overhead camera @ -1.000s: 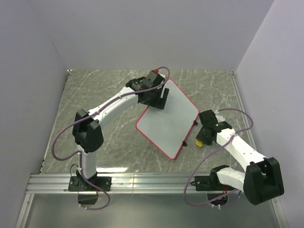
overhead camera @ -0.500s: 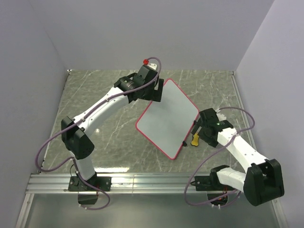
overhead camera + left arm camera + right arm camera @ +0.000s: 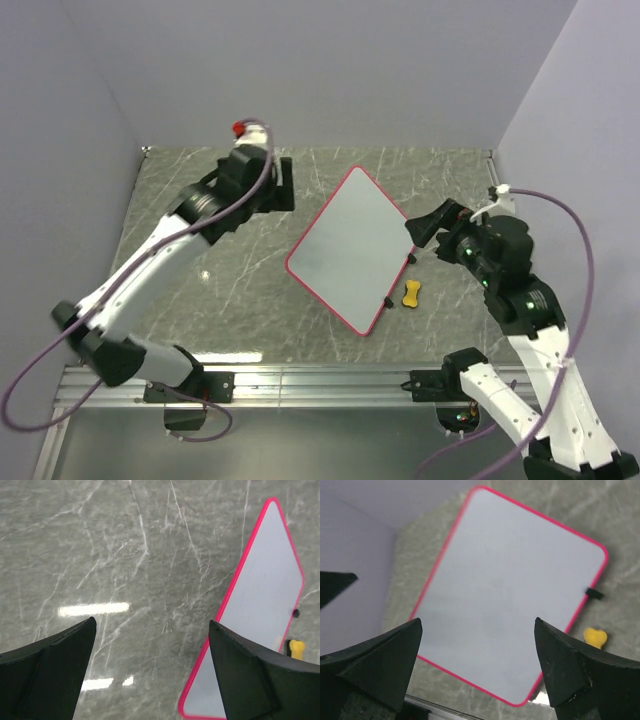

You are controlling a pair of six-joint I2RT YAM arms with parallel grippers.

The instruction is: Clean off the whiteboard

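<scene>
the grey marbled table (image 3: 250,300) carries the whiteboard (image 3: 350,250), which lies flat near the table's centre, turned corner-up, its surface clean. the left jaws hover wide open and empty off the board's 10 o'clock, well apart from it. the right jaws, also spread wide and holding nothing, hang by its 3 o'clock corner. a small yellow eraser (image 3: 411,293) lies just beside its 4 o'clock edge.

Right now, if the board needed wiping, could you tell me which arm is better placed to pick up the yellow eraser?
Right: the right tool, open, hangs near the eraser; the left tool is across the whiteboard.
</scene>
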